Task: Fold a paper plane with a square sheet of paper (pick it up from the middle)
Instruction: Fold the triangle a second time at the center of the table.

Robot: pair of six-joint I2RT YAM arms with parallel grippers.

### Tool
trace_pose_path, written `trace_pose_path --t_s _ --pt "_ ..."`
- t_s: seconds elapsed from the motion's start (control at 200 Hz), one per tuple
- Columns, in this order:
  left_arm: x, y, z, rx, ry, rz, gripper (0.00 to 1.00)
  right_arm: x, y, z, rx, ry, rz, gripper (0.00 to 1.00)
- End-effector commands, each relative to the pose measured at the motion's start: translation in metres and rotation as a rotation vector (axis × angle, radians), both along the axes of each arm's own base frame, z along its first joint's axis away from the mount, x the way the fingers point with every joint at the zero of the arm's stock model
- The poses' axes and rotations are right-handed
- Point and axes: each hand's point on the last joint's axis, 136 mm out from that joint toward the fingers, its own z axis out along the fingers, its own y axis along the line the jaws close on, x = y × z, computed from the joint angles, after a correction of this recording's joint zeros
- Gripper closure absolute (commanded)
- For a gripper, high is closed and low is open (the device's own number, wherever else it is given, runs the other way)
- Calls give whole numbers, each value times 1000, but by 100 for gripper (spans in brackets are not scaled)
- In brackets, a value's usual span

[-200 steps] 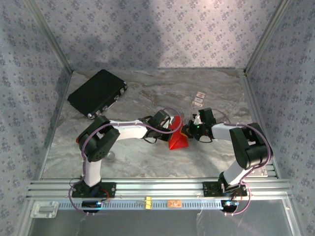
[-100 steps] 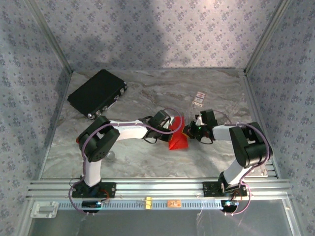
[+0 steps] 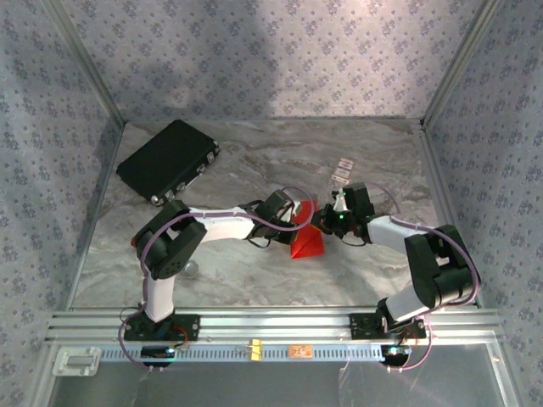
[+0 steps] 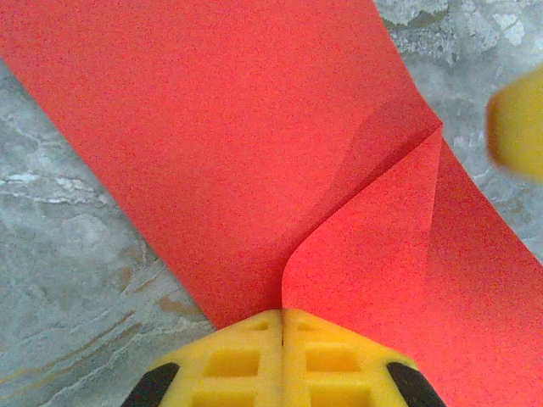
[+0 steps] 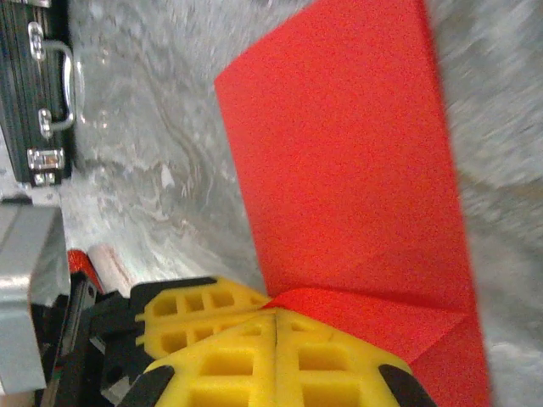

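Black case (image 3: 167, 160) well left of sheet (image 3: 307, 244)

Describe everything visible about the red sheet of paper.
The square sheet of paper is thin, plain, bright red and matte. It lies partly folded on the marble table, one flap curling up along a soft crease. The shut left gripper seems to pinch an edge.

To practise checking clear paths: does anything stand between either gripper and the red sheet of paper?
Nothing visible does. The left gripper, jaws shut, meets the red sheet of paper directly on the marble table; the right gripper, also shut, is raised clear of the sheet.
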Motion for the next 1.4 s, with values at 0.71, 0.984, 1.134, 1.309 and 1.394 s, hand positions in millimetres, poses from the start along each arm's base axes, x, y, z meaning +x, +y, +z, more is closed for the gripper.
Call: trace_pose_path --t_s 0.71,0.984,1.134,1.309,1.394 --pt "4 12 28 21 -22 67 76 -37 -9 -71 -83 201 7 100" --pt "2 16 62 -37 -4 144 74 -37 -9 -71 -83 202 3 100" --pt "-21 -7 67 -155 142 85 92 -36 -10 -70 -84 203 1 100" --pt "-45 -36 59 -247 298 31 96 -37 -10 -70 -86 206 3 100" --pt "-48 -39 50 -231 318 35 96 -37 -11 -70 -88 205 2 100"
